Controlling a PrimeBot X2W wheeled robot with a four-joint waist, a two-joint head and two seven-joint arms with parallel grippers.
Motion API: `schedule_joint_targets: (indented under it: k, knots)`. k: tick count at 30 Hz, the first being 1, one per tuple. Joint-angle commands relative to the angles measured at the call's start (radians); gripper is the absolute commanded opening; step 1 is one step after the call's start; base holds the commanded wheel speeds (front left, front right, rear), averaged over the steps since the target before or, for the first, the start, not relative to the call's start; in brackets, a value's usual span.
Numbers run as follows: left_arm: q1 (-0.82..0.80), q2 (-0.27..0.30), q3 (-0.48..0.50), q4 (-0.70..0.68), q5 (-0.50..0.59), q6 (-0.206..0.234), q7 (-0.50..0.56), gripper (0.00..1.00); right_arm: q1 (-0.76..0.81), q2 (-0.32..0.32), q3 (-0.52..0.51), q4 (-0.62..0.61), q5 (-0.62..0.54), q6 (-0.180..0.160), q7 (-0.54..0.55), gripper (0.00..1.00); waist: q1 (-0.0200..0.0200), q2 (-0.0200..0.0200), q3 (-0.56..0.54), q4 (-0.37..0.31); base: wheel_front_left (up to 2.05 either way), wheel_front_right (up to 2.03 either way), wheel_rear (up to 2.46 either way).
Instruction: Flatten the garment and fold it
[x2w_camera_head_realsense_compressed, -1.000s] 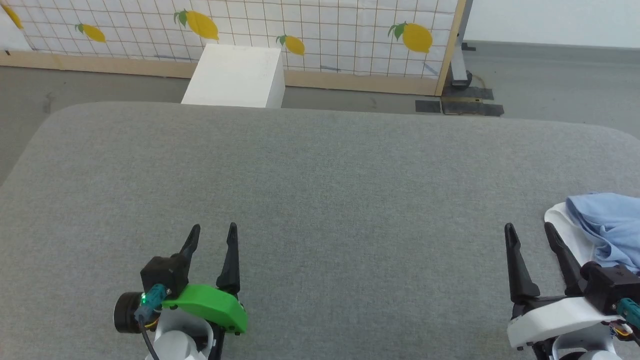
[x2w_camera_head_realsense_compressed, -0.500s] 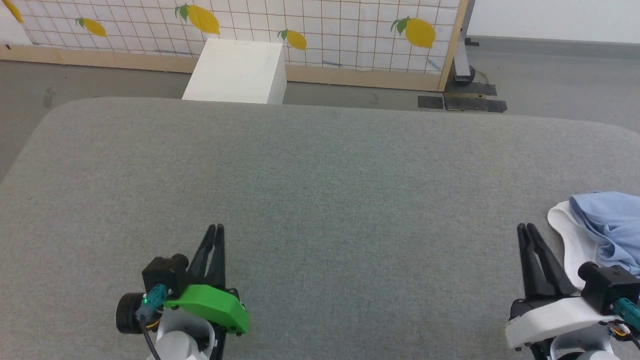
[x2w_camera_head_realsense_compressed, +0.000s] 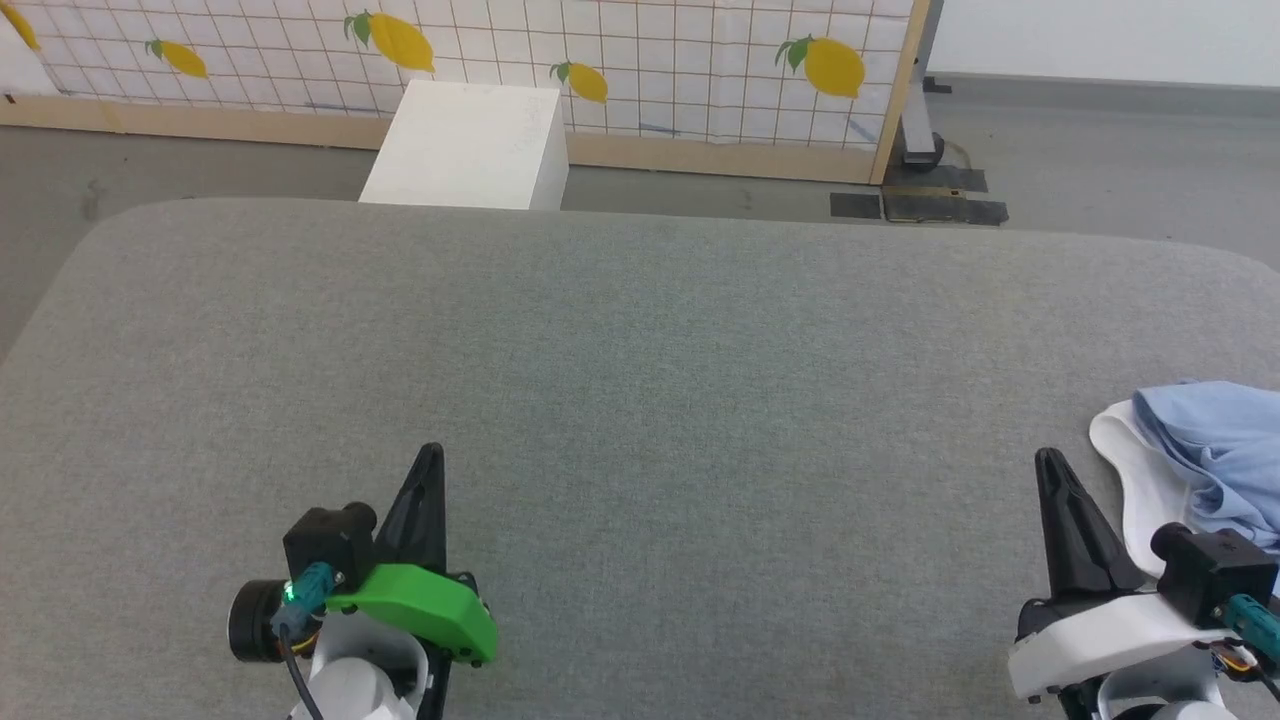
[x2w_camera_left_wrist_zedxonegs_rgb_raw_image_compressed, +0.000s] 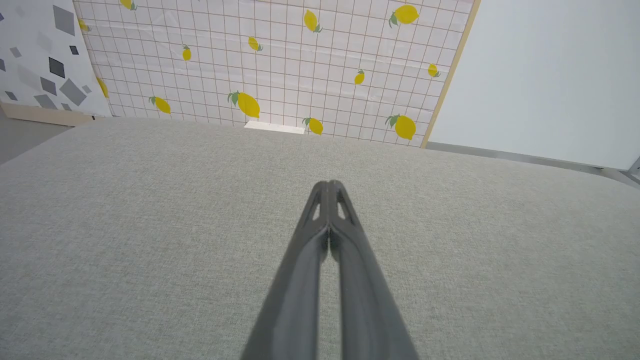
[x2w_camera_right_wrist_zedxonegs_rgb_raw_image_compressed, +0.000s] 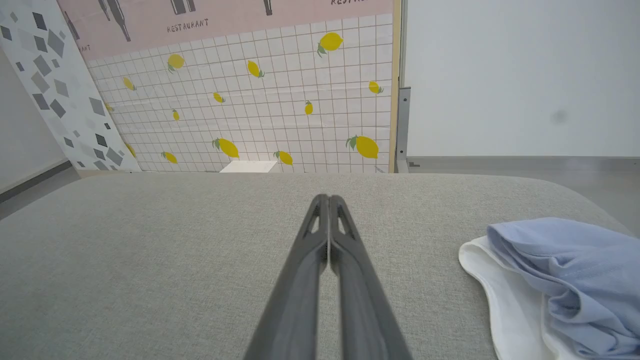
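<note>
now left gripper (x2w_camera_head_realsense_compressed: 432, 455) and right gripper (x2w_camera_head_realsense_compressed: 1047, 460) are pinched together, empty, apart a second ago; garment (x2w_camera_head_realsense_compressed: 1212, 442) lies bunched near the right one, flattening not begun.

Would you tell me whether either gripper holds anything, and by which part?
Nothing is held: the left gripper and right gripper are shut on nothing, clear of the garment.

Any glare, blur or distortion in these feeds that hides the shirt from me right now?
Head view: even soft light, no glare; the garment is sharp but cut off by the right edge. Right wrist view: garment crisp, soft fold shadows; the right gripper looms large from the wide angle. Left wrist view: sharp, glare-free; the left gripper looks slightly soft near the bottom edge.
</note>
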Motion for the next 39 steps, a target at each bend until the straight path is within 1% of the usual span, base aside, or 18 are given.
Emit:
schedule_joint_targets:
  k: [1,39]
  knots:
    - [0.012,-0.001,0.006,-0.010,0.011,0.004,0.008,0.00,-0.005,0.000,0.003,0.000,-0.009,0.000,0.002,0.00,0.0001,0.0005,0.000,-0.001,0.00,0.00,0.00]
    - [0.051,-0.006,0.038,-0.104,0.080,0.020,0.084,0.00,-0.021,0.001,0.023,-0.001,-0.059,-0.001,0.036,0.00,0.0001,0.0023,-0.010,-0.027,0.00,0.00,0.00]
